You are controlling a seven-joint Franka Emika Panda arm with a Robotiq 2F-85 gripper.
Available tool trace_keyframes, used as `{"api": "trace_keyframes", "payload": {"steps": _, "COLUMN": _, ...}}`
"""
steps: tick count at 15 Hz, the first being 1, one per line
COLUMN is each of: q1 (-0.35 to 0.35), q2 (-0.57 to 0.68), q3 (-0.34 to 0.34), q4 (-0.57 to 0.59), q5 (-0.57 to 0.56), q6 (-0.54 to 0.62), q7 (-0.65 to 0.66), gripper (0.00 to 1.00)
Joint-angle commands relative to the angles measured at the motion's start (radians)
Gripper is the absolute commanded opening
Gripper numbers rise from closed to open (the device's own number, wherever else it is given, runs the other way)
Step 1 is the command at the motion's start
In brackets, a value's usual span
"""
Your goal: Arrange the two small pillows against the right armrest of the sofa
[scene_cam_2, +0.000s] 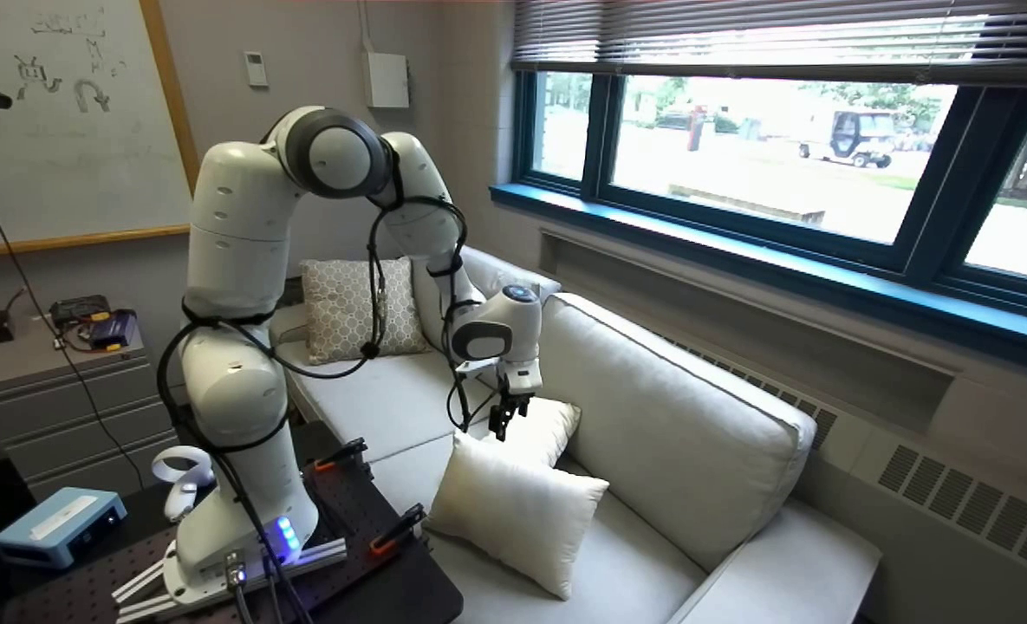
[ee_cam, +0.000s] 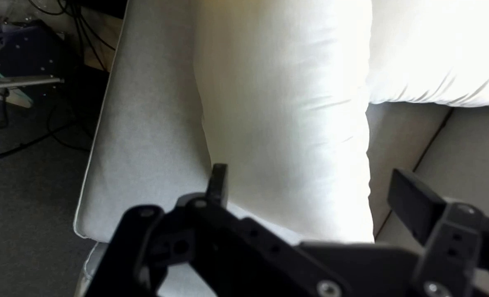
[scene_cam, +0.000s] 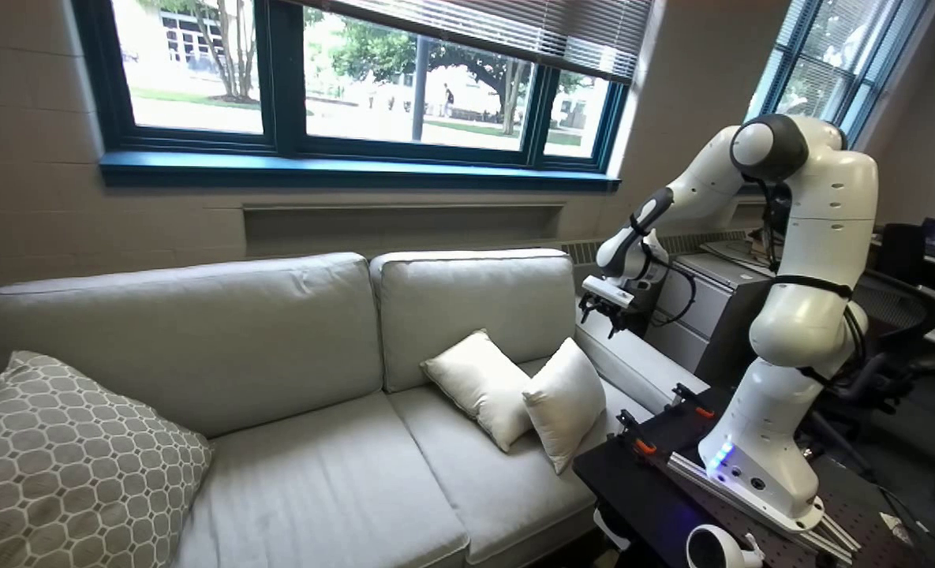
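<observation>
Two small pillows rest on the right-hand seat of the cream sofa (scene_cam: 309, 473). The pillow nearer the right armrest (scene_cam: 637, 359) stands tilted (scene_cam: 566, 406) and leans toward the flatter pillow (scene_cam: 479, 386) near the back cushion. A strip of seat separates that tilted pillow (scene_cam_2: 517, 511) from the armrest (scene_cam_2: 782, 563). My gripper (scene_cam: 600, 312) hangs in the air above this end of the sofa, apart from both pillows. In the wrist view its jaws stand wide, with nothing between the fingers (ee_cam: 217, 183); the tilted pillow (ee_cam: 285, 123) lies beyond them, and part of the flatter pillow (ee_cam: 438, 49) shows top right.
A large patterned cushion (scene_cam: 80, 465) sits at the sofa's far left end. The black robot table (scene_cam_2: 392, 555) stands close against the sofa's front. Tall back cushions (scene_cam_2: 669, 416) line the rear, and cables loop along the arm. Grey cabinets (scene_cam: 696, 300) stand beyond the right armrest.
</observation>
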Motion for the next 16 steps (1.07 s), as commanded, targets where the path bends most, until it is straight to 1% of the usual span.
{"api": "trace_keyframes", "payload": {"steps": 1, "q1": 0.058, "q2": 0.129, "q3": -0.038, "q4": 0.115, "q5": -0.021, "q6": 0.009, "q7": 0.122, "gripper": 1.0}}
{"api": "trace_keyframes", "payload": {"steps": 5, "q1": 0.104, "q2": 0.243, "q3": -0.077, "q4": 0.243, "q5": -0.03, "q6": -0.017, "q7": 0.218, "gripper": 1.0}}
{"api": "trace_keyframes", "payload": {"steps": 8, "q1": 0.098, "q2": 0.328, "q3": -0.089, "q4": 0.358, "q5": -0.02, "q6": -0.062, "q7": 0.258, "gripper": 1.0}}
{"api": "trace_keyframes", "payload": {"steps": 10, "q1": 0.065, "q2": 0.391, "q3": -0.075, "q4": 0.445, "q5": -0.004, "q6": -0.104, "q7": 0.253, "gripper": 1.0}}
{"api": "trace_keyframes", "payload": {"steps": 11, "q1": 0.024, "q2": 0.422, "q3": -0.041, "q4": 0.495, "q5": 0.02, "q6": -0.139, "q7": 0.216, "gripper": 1.0}}
{"api": "trace_keyframes", "payload": {"steps": 13, "q1": -0.022, "q2": 0.487, "q3": 0.001, "q4": 0.591, "q5": 0.046, "q6": -0.206, "q7": 0.176, "gripper": 1.0}}
{"api": "trace_keyframes", "payload": {"steps": 16, "q1": -0.05, "q2": 0.587, "q3": 0.049, "q4": 0.728, "q5": 0.054, "q6": -0.308, "q7": 0.131, "gripper": 1.0}}
